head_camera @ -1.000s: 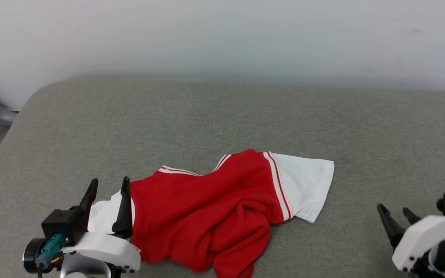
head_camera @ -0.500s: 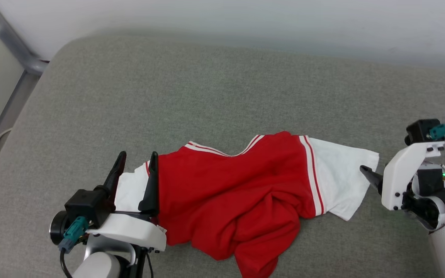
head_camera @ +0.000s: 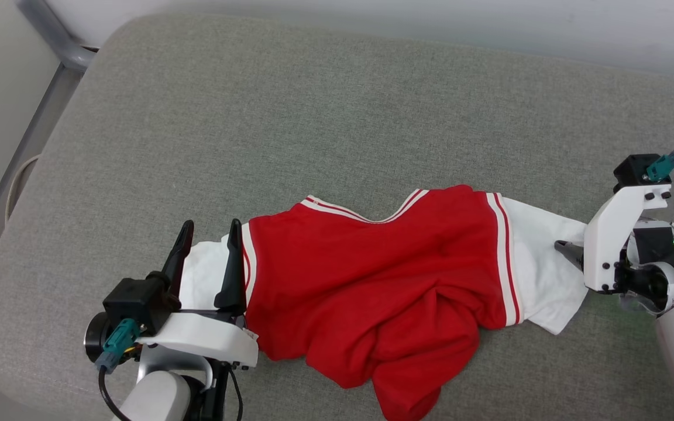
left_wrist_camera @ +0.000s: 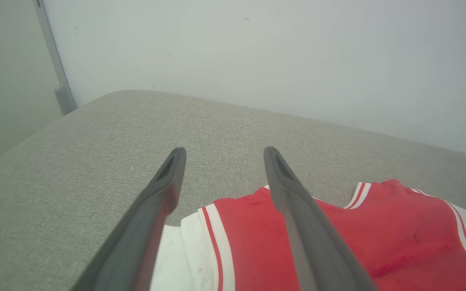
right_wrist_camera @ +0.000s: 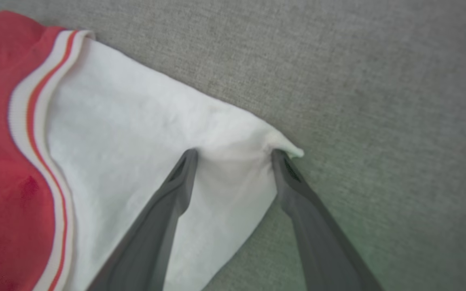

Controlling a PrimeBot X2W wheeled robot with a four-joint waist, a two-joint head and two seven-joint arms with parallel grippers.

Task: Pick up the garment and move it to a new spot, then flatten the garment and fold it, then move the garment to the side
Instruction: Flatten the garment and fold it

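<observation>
Red jersey cloth is lying crumpled on a grey upholstered cushion point(head_camera: 313, 117). This is the garment point(head_camera: 372, 280). The left gripper point(head_camera: 212, 224) is standing over the garment's left white sleeve end, jaws spread. The right gripper point(right_wrist_camera: 234, 152), jaws also spread, is pressing its fingertips onto the right sleeve's outer corner.

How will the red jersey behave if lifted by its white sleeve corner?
Likely floppy: the jersey lies bunched in soft folds, so it should drape and trail rather than hold shape. Probably light: the sleeve corner puckers between the open fingers of the right claw. The textured grey cushion may drag on it.
</observation>
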